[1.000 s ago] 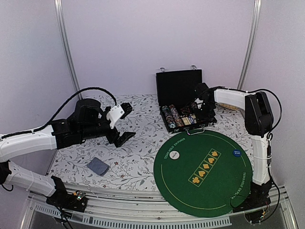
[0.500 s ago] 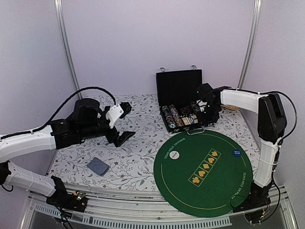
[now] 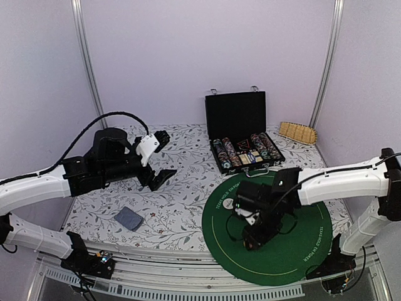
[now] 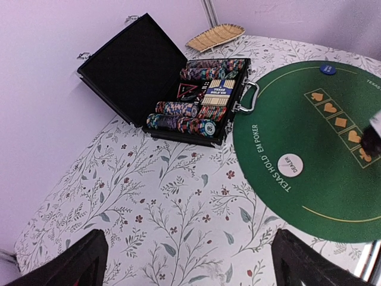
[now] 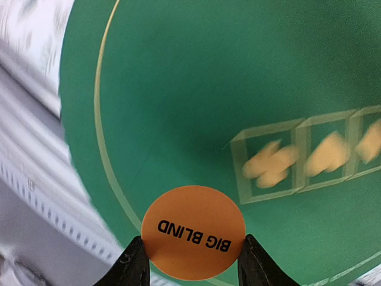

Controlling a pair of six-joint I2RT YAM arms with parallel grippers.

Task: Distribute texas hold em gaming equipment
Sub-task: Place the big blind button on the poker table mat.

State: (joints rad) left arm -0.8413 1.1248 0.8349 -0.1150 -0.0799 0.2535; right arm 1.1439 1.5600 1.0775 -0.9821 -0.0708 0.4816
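Observation:
My right gripper [image 3: 253, 236] hangs over the near left part of the round green poker mat [image 3: 301, 248]. In the right wrist view it [image 5: 191, 241] is shut on an orange "BIG BLIND" disc [image 5: 193, 232], held by its edges above the mat [image 5: 196, 89]. A white dealer disc [image 4: 294, 164] and a blue disc [image 4: 327, 69] lie on the mat [image 4: 309, 190]. An open black case [image 3: 244, 150] at the back holds rows of striped poker chips [image 4: 178, 122]. A blue-grey card deck [image 3: 129, 218] lies near left. My left gripper [image 3: 164, 158] is open and empty above the floral cloth [image 4: 189, 238].
A woven tan basket piece [image 3: 297, 132] lies at the back right, to the right of the case; it also shows in the left wrist view [image 4: 214, 37]. The case lid [image 4: 131, 65] stands upright. The table's front rail [image 3: 188, 285] runs along the near edge.
My right arm has swung from the chip case at the back down to the near part of the green mat. My left arm has hardly moved.

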